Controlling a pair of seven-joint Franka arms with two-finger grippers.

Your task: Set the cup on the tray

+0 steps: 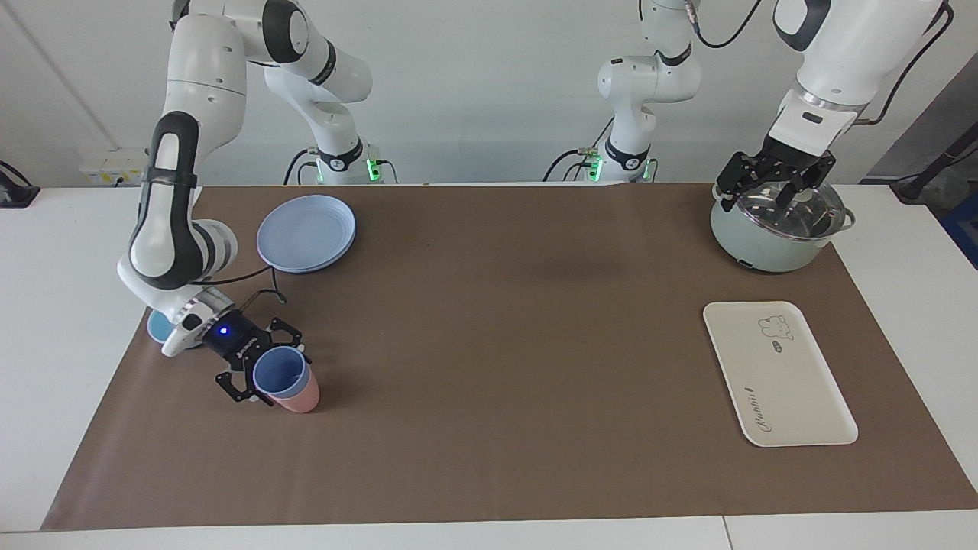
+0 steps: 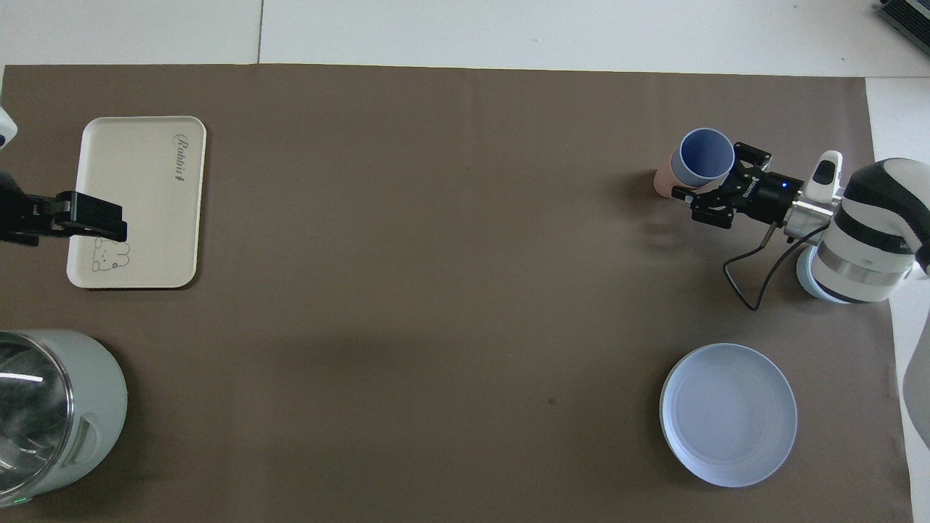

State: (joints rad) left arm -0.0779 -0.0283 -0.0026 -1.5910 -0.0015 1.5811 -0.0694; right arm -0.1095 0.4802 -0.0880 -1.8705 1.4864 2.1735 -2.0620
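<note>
Altogether two blue cups (image 1: 280,372), one pink tumbler (image 1: 300,396), one plate (image 1: 306,232), one tray (image 1: 778,372), one pot (image 1: 778,229). Right pincer (image 1: 263,367) is open around one cup, touching the tumbler, at the right arm's desk end. Left pincer (image 1: 774,182), spread wide, hangs over the tray.
</note>
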